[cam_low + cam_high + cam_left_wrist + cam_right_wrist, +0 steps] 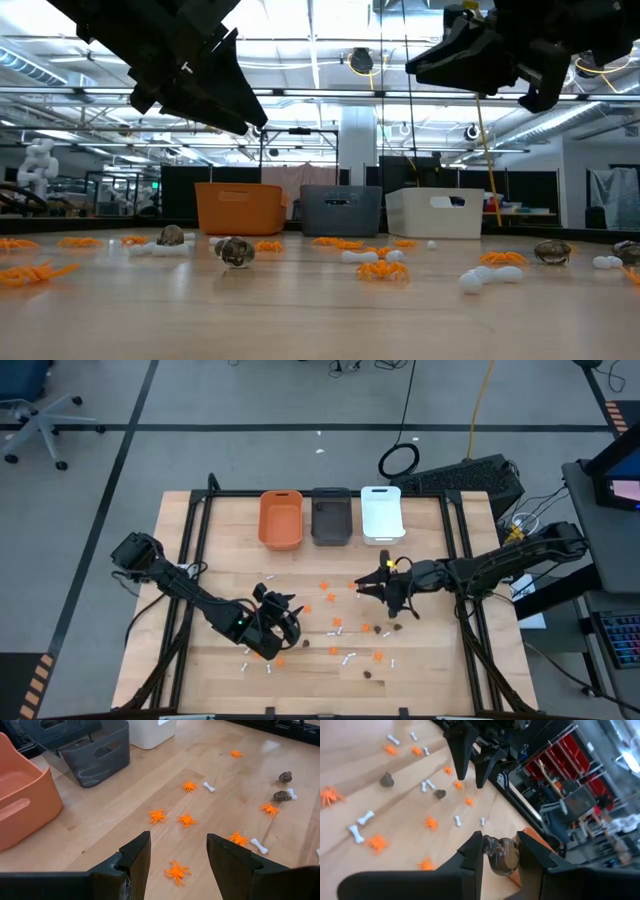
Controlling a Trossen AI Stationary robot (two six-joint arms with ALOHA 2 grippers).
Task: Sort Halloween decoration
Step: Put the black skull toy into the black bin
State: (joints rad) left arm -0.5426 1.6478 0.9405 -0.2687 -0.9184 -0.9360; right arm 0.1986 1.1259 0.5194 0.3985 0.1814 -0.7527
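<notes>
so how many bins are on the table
3, in a row at the table's far edge: the orange bin nearest the left arm's side, the grey bin in the middle, the white bin nearest the right arm's side. None looks hidden.

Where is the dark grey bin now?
In the high view the dark grey bin stands at the table's far edge, in the middle of the row, between the orange bin and the white bin.

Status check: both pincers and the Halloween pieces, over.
Right pincer shut on a dark skull piece, raised over the table. Left pincer open, empty, above an orange spider. Path to the bins looks unobstructed.
</notes>
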